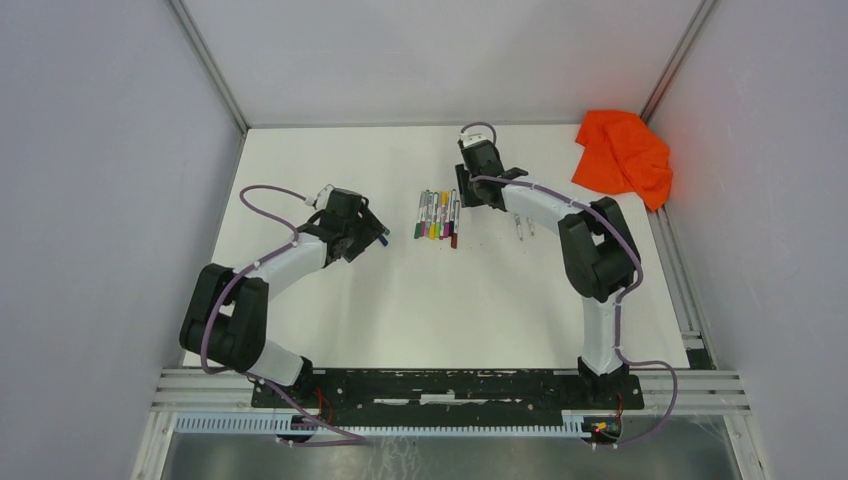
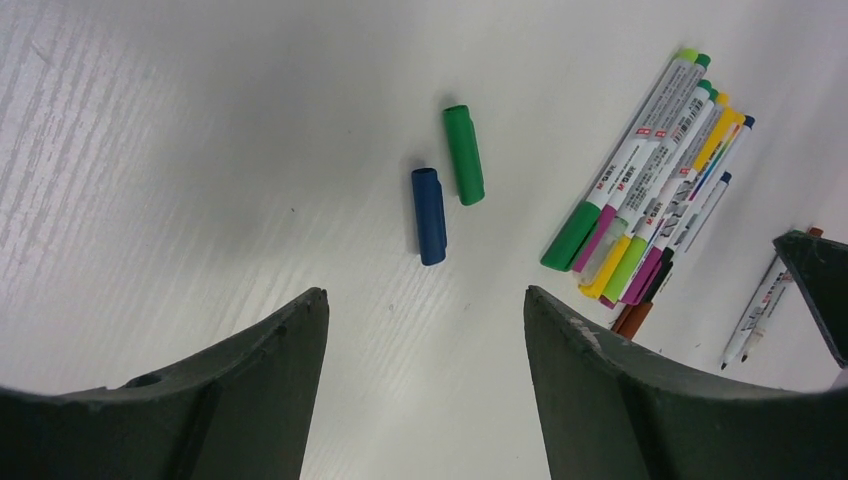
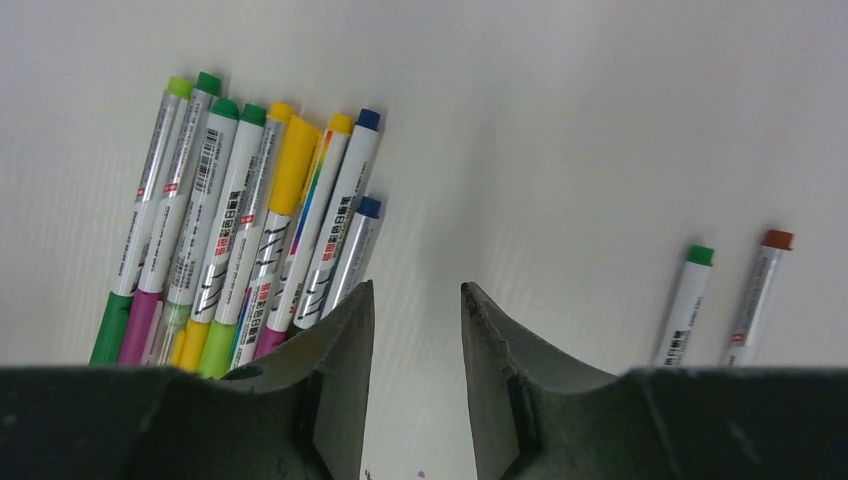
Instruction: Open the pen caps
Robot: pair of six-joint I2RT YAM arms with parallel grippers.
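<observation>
Two caps are already off and lying on the white table [image 1: 420,310]: a blue cap [image 2: 429,215] and a green cap [image 2: 464,155], close beside each other but not touching, just ahead of the left gripper [image 2: 425,385]. That gripper's jaws stand wide apart with nothing between them.

Off to one side of the caps lies the bundle of pens [image 2: 645,200], packed side by side with coloured caps on their near ends (green, magenta, yellow and lime among them). The right gripper [image 3: 415,375] hangs at the bundle's edge. Its jaws are parted by a narrow gap and hold nothing, and the nearest blue-ended pens run out of sight behind one of its fingers.

On its other side are two loose pens [image 3: 686,300], one green-ended and one brown-ended, lying near each other and well apart from the bundle. An orange cloth [image 1: 622,150] sits crumpled in the far right corner.
</observation>
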